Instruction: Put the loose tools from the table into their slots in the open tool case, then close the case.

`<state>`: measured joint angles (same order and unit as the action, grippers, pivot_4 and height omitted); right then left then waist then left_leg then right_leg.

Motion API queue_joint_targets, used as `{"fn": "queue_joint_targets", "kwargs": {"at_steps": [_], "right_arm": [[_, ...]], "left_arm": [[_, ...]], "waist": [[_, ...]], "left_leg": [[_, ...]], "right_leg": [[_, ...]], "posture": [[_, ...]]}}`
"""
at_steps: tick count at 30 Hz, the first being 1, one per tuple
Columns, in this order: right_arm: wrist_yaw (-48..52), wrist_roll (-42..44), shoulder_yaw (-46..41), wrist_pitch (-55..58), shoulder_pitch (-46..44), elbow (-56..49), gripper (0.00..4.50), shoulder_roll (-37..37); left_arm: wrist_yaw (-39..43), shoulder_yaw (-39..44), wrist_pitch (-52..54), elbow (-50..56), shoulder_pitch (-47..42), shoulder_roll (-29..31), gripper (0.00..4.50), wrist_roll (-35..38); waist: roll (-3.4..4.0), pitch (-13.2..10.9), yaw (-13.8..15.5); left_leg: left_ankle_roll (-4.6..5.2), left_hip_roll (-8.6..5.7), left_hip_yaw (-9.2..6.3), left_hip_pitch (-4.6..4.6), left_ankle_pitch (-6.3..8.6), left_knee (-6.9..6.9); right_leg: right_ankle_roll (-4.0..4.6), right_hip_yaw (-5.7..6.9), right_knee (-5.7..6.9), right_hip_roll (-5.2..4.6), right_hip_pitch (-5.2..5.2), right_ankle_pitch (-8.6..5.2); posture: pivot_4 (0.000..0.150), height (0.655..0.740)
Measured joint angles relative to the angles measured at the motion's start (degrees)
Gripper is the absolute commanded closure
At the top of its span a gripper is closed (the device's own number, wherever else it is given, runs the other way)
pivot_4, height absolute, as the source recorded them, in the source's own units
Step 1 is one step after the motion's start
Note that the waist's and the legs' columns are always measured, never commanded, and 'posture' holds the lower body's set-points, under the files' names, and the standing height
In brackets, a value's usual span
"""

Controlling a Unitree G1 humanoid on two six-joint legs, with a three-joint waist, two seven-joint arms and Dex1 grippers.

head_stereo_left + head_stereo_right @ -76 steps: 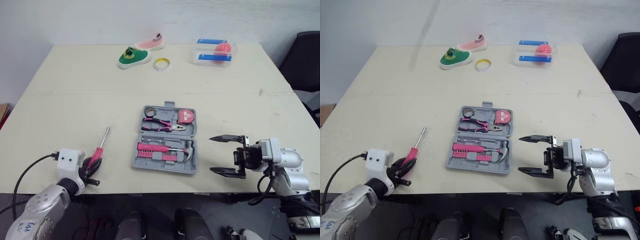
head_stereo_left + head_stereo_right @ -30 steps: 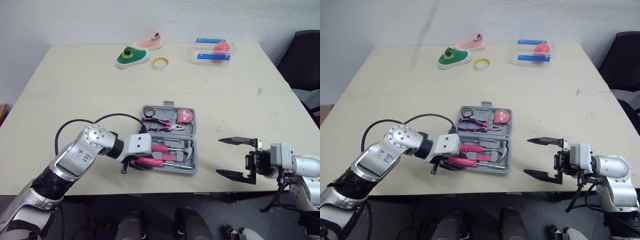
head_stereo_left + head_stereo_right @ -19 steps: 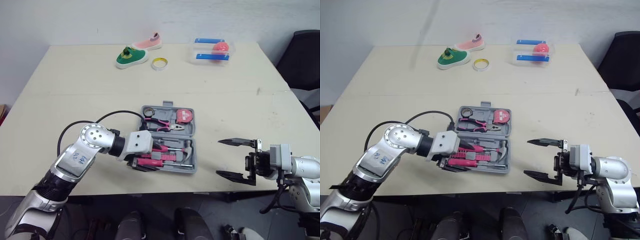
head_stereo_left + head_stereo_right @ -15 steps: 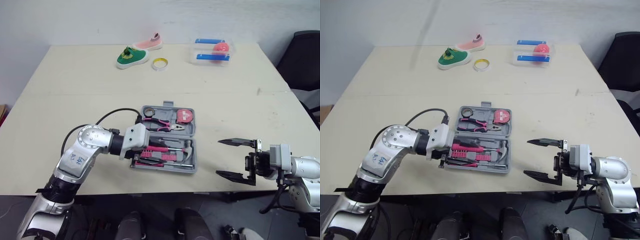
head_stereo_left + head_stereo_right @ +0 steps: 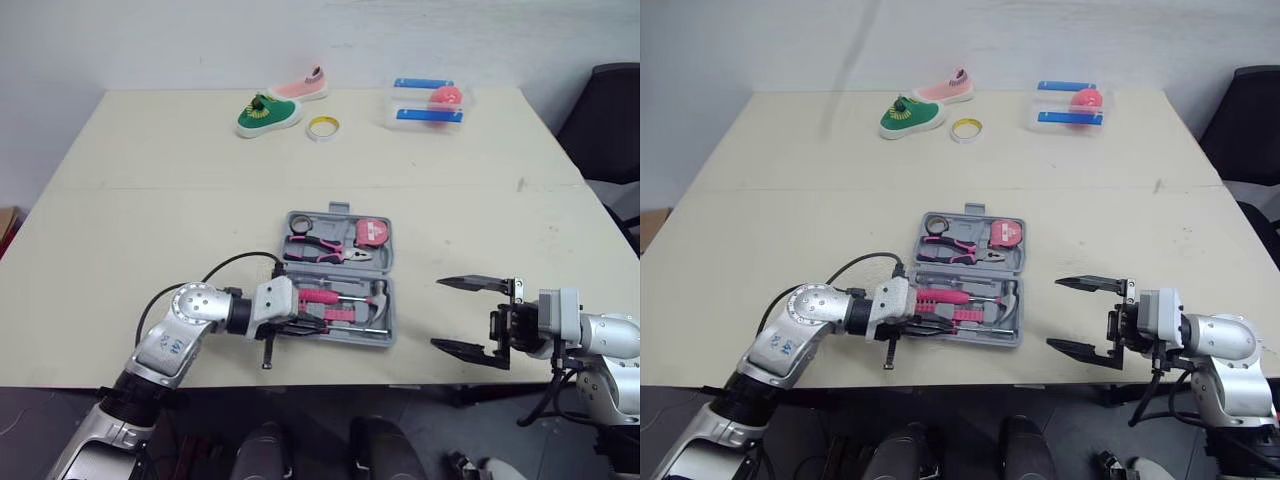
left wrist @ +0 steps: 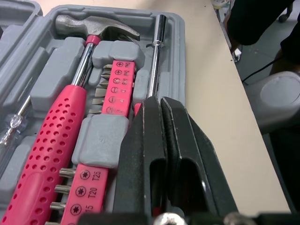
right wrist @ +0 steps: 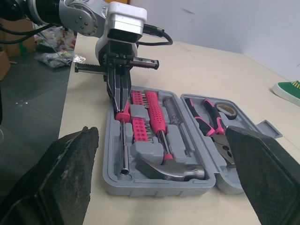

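Observation:
The grey tool case (image 5: pixel 392 312) lies open at the table's front middle. Its lid half holds pink pliers (image 5: pixel 325 250) and a tape measure (image 5: pixel 370 232). The base half holds a hammer (image 6: pixel 93 24), a pink bit strip (image 6: pixel 115 91) and a pink-handled driver (image 6: pixel 51 140). My left gripper (image 5: pixel 308 318) is at the case's front left corner, shut empty over the pink-handled screwdriver (image 7: pixel 123 140). The screwdriver's steel shaft (image 6: pixel 154 61) lies along the case's front slot. My right gripper (image 5: pixel 438 313) hangs open to the right of the case, with nothing between its fingers.
At the table's far side are a green shoe (image 5: pixel 268 113), a pink shoe (image 5: pixel 300 85), a tape roll (image 5: pixel 322 127) and a clear box (image 5: pixel 428 103) with blue strips and a pink ball. A black chair (image 5: pixel 605 110) stands at the right.
My left arm carried the screwdriver from the table's left front over to the case and lowered it into the front slot. The right gripper shifted slightly right and stayed open.

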<state>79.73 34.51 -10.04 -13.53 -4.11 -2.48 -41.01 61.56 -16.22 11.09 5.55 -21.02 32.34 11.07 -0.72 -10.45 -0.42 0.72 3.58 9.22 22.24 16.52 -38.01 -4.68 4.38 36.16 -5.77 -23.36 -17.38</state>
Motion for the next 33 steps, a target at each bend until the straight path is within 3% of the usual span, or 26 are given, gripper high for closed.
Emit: {"fn": "queue_joint_targets", "kwargs": {"at_steps": [9, 13, 16, 24, 27, 31, 32, 33], "right_arm": [[-5.27, -0.20, 0.41, 5.05, -0.13, -6.80, 0.00, -0.02], [-6.24, -0.21, 0.40, 6.36, -0.11, -7.46, 0.00, -0.02], [-7.93, -0.21, 0.40, 8.04, -0.14, -8.54, 0.00, -0.03], [-25.85, -5.87, 0.35, 25.37, -0.77, -10.81, 0.00, -1.54], [-25.89, -6.64, 1.43, 27.57, -1.46, -10.83, 0.83, -1.62], [-25.95, -12.63, 6.57, 27.18, -3.74, -6.39, 2.85, -1.86], [-26.08, -13.83, 7.57, 27.03, -4.51, -5.07, 3.10, -1.69], [-26.22, -15.75, 9.12, 26.04, -5.95, -2.65, 3.76, -1.04]], "left_arm": [[-1.59, -2.51, 4.84, -0.65, -1.39, -0.16, 4.48, -0.79], [-2.51, -2.91, 10.00, 0.68, -1.63, -0.18, 4.48, -0.79], [-2.40, -2.91, 10.46, 0.96, -1.58, -0.04, 4.48, -0.76], [-0.68, 11.20, 5.31, -1.85, 1.78, -3.02, 4.48, 11.67], [-2.08, 16.54, 4.91, -4.51, -0.38, -0.85, 4.50, 13.19], [-5.92, 18.37, 1.88, -14.71, -2.38, 2.60, 4.50, 7.43], [-6.78, 18.12, 1.87, -16.21, -2.71, 2.45, 4.50, 6.44], [-7.92, 17.45, 1.94, -18.16, -3.03, 2.19, 4.50, 5.12]], "waist": [[0.19, 0.58, 0.28], [0.20, 0.66, 0.26], [0.22, 0.84, 0.24], [0.18, 0.64, 0.16], [0.19, 0.62, 0.14], [0.19, 0.60, 0.01], [0.15, 0.58, 0.01], [0.11, 0.54, 0.06]], "left_leg": [[0.23, 0.02, -0.07, -0.19, 0.21, 0.00], [0.26, 0.12, -0.09, -0.96, 0.52, 0.07], [0.21, 0.16, -0.12, -1.04, 0.57, 0.10], [0.10, 0.15, -0.19, -0.56, 0.45, 0.13], [0.15, 0.12, -0.19, -0.57, 0.47, 0.13], [0.23, 0.11, -0.08, -0.59, 0.53, 0.14], [0.25, 0.10, -0.02, -0.57, 0.54, 0.14], [0.24, 0.09, 0.00, -0.50, 0.54, 0.13]], "right_leg": [[0.02, 0.01, 0.03, -0.15, 0.20, -0.01], [0.11, 0.01, -0.18, -0.19, 1.02, -0.06], [0.22, -0.12, -0.19, -0.30, 1.09, -0.12], [0.32, -0.06, -0.06, -0.41, 0.61, -0.18], [0.29, -0.02, -0.10, -0.37, 0.66, -0.16], [0.24, 0.20, -0.17, -0.30, 0.64, -0.14], [0.19, 0.24, -0.18, -0.29, 0.59, -0.11], [0.16, 0.25, -0.20, -0.29, 0.56, -0.09]], "posture": [[0.150, 0.7400], [0.150, 0.7400], [0.150, 0.7400], [0.150, 0.7400], [0.150, 0.7400], [0.150, 0.7400], [0.150, 0.7400], [0.150, 0.7400]]}}
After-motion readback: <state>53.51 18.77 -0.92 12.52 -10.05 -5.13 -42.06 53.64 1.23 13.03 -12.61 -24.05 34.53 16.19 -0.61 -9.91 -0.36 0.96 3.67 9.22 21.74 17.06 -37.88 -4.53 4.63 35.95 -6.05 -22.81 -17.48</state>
